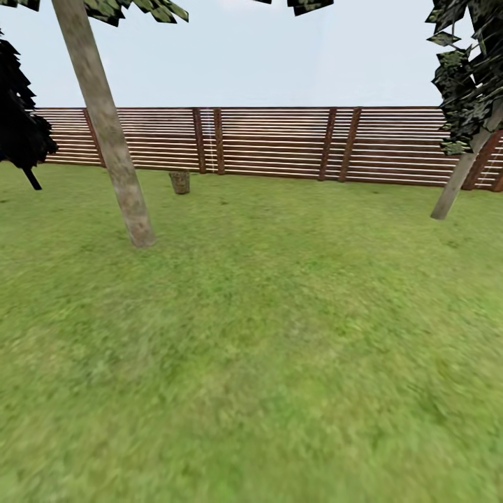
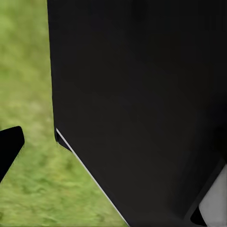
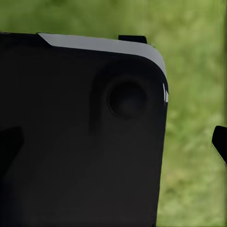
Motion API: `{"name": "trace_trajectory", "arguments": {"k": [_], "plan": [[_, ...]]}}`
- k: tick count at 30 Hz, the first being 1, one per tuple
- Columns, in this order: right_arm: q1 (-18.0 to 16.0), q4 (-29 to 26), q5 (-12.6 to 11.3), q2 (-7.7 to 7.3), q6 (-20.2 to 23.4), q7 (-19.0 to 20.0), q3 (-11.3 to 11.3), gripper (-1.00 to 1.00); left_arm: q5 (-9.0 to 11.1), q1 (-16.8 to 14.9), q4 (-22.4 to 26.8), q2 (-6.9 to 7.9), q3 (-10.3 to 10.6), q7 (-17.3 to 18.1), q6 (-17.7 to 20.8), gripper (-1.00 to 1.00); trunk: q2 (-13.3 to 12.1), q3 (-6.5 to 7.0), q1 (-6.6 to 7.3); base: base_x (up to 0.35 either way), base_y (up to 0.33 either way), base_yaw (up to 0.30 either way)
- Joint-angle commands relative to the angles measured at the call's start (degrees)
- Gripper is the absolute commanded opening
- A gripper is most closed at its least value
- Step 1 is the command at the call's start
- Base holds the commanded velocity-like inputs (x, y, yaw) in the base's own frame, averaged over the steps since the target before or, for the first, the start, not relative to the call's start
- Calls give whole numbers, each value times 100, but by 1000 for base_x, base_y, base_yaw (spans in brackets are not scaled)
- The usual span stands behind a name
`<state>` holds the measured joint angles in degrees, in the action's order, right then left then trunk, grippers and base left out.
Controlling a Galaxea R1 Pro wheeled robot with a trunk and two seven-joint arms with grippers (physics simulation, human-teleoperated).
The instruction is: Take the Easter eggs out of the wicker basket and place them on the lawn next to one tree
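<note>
Far ahead of me and a little to my left, the wicker basket stands upright on the lawn, just in front of the slatted wooden fence. It reads as a small brown tapered bucket, long axis vertical, mouth to the sky; too small from here to see any eggs inside or which way its handle faces. Nearer than the basket and further to my left, a thick pale-grey tree leans slightly, its foot in the grass well apart from the basket. A second pale trunk slants up ahead to my right near the fence, and a dark columnar tree sits at my far left. Open grass lies between me and the basket. Left wrist camera: a black body panel of my own up close, grass beside it, one dark fingertip at the edge. Right wrist camera: much the same, a black rounded housing, blurred grass beyond, a dark tip at each side. With one finger showing on the left gripper, I cannot tell whether it is open or closed; the right one is open, its two fingers wide apart; nothing seems to be held. Judgement: approach step, no egg moved yet. The basket lies slightly left of centre, so the left arm would likely be nearer on arrival, reaching down through the mouth. The leaning tree looks the handiest drop spot.
</note>
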<state>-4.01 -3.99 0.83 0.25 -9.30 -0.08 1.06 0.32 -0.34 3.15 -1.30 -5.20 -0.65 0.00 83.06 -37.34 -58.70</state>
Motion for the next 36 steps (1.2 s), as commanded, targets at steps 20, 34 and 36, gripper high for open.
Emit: {"name": "trace_trajectory", "arguments": {"k": [20,34,36], "plan": [[-3,4,4,0,-18,-1,8,100,3,-2,1,-2,-43,-6,0,100,2,-5,-3,336,0,0],[-3,4,4,-1,-19,-1,8,100,3,-2,2,-2,-43,-9,0,100,2,-5,-3,336,0,0],[-3,4,4,-4,-19,-1,8,100,3,-2,2,-2,-43,-7,0,100,2,-5,-3,336,0,0]]}}
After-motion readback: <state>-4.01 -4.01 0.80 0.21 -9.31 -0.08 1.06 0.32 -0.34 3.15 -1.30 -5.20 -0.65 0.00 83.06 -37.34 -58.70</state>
